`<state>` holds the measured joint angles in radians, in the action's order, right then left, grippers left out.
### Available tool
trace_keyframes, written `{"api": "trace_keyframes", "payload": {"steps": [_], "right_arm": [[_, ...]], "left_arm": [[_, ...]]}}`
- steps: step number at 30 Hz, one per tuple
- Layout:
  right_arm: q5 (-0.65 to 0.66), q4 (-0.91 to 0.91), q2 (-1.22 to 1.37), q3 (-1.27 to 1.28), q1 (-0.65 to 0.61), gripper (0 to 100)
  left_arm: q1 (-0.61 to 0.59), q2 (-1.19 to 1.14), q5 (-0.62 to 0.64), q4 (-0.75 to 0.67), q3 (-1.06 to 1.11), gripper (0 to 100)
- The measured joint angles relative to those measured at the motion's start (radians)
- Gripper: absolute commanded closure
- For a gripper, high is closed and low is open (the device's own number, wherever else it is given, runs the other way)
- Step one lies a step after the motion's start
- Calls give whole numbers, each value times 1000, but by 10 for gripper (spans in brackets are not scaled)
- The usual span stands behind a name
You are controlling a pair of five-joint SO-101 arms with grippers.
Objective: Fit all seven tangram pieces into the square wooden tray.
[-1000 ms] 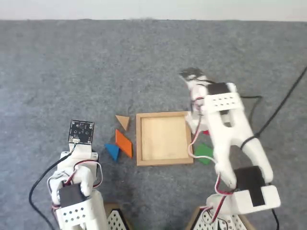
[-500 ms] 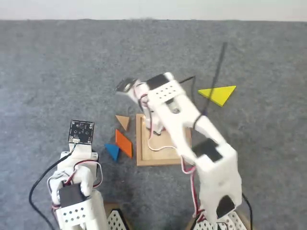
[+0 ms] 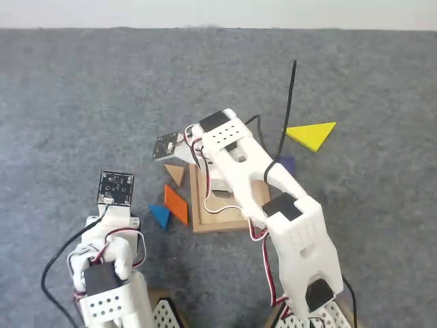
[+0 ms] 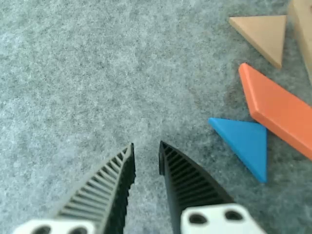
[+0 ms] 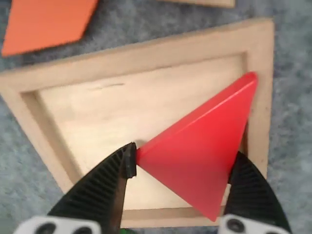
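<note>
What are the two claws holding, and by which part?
The right gripper clamps the red triangle, one finger on a corner, the other on the opposite edge, over the wooden tray. The left gripper holds nothing.

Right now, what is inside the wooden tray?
A red triangle, held between the fingers of the right gripper, is over one side of the wooden tray. The rest of the visible floor is bare wood. Whether the piece touches the floor is hidden beneath it.
</note>
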<state>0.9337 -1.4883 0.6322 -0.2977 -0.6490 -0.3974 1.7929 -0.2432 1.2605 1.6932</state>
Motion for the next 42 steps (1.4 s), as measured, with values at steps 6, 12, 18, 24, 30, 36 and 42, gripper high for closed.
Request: {"api": "trace_keyframes", "payload": {"steps": [6, 12, 18, 24, 30, 36, 42], "right_arm": [[176, -15, 2, -17, 0, 769], [278, -28, 0, -29, -2, 768], [304, -46, 0, -29, 9, 768], [305, -54, -2, -29, 20, 768], [304, -60, 0, -54, 25, 751], [302, -87, 0, -87, 29, 603], [302, -109, -6, -115, 29, 601]], "left_arm": [[0, 0, 0, 0, 0, 920], [0, 0, 0, 0, 0, 920], [0, 0, 0, 0, 0, 920], [0, 0, 0, 0, 0, 920], [0, 0, 0, 0, 0, 920], [0, 0, 0, 0, 0, 920], [0, 0, 0, 0, 0, 920]]}}
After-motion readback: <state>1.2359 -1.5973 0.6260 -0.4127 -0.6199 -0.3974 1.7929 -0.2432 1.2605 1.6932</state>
